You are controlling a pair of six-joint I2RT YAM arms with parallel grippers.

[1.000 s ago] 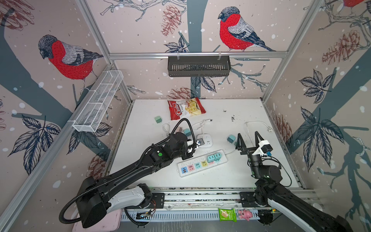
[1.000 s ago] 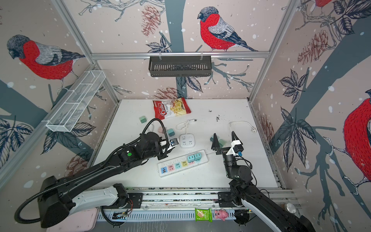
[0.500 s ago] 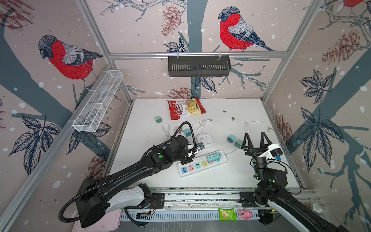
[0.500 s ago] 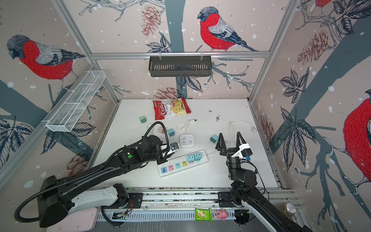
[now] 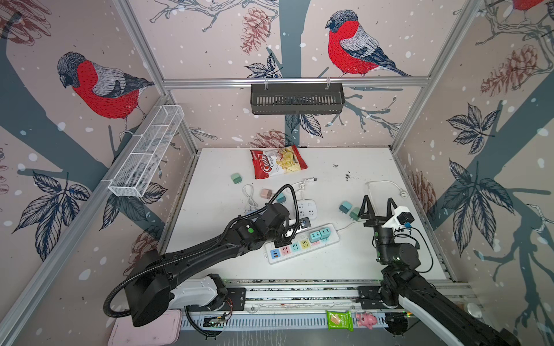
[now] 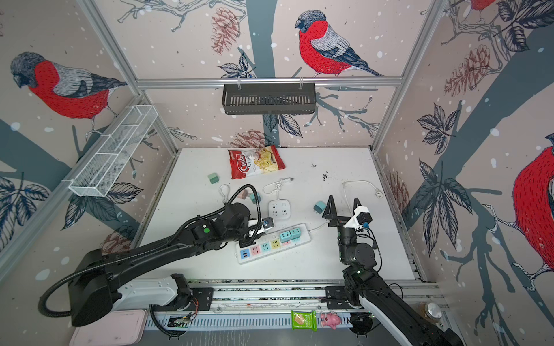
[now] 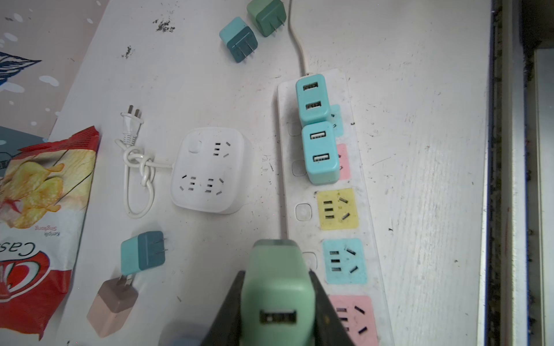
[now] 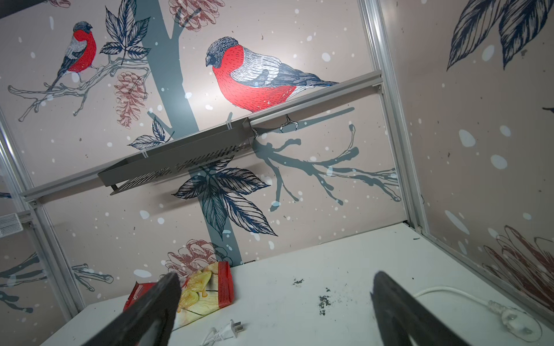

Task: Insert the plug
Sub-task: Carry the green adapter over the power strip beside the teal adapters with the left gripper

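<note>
Nearest the front edge of the table [image 5: 344, 266], the power strip [image 7: 303, 230] lies slantwise with its coloured sockets facing up. The left hand [image 7: 277, 277] is clenched on a pale green plug [image 7: 274, 260], one black finger on each side, and the plug's USB port faces the wrist camera. The plug hangs over the strip's button-row edge, just beside the blue socket [image 7: 344, 260]. Its prongs are hidden, so I cannot tell whether it touches the strip. At the strip's far end, where the cord leaves, two turquoise plugs [image 7: 313, 102] sit in neighbouring sockets, touching each other. Just beyond the strip stands a white cube socket [image 7: 209, 170] with its short cord knotted. Near it lie a teal plug [image 7: 142, 253] and a beige plug [image 7: 112, 305], the beige one's prongs right at the teal one's end. To the right, the right hand [image 5: 377, 200] hovers above the table, released and empty, with its fingers spread wide and pointing up toward the back wall. Two more loose plugs [image 5: 345, 206] lie just left of it. Further back, a lone dark green plug [image 5: 236, 178] and a red chip bag [image 5: 278, 161] rest on the table, and a black shelf [image 5: 296, 99] hangs on the back wall.
</note>
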